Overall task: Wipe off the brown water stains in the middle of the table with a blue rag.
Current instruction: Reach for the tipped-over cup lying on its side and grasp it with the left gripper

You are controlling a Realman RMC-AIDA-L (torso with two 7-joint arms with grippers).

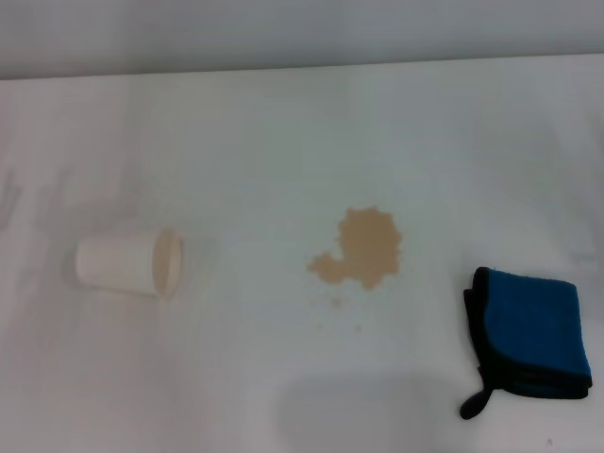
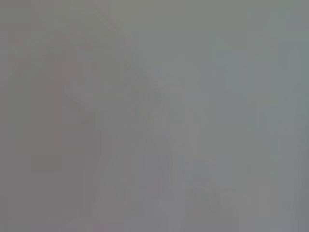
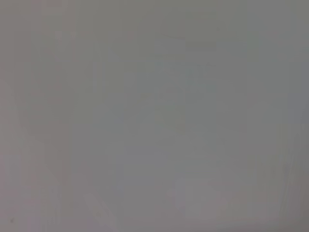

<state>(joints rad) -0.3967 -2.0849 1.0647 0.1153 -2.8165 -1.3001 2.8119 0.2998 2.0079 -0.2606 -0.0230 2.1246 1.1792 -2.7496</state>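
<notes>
the rag (image 1: 530,332) lies folded flat on the desk (image 1: 283,123) at the right, its black loop tail toward the near edge. neither arm's jaws appear in any view, so whether they are spread or pressed together cannot be told. the stains (image 1: 363,247) sit mid-desk, left of the rag and well apart from it. a paper cup (image 1: 128,263) lies on its side at the left. both wrist views show only plain grey.

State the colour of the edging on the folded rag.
Black, bordering the bright blue rag; it shows best in the head view.
</notes>
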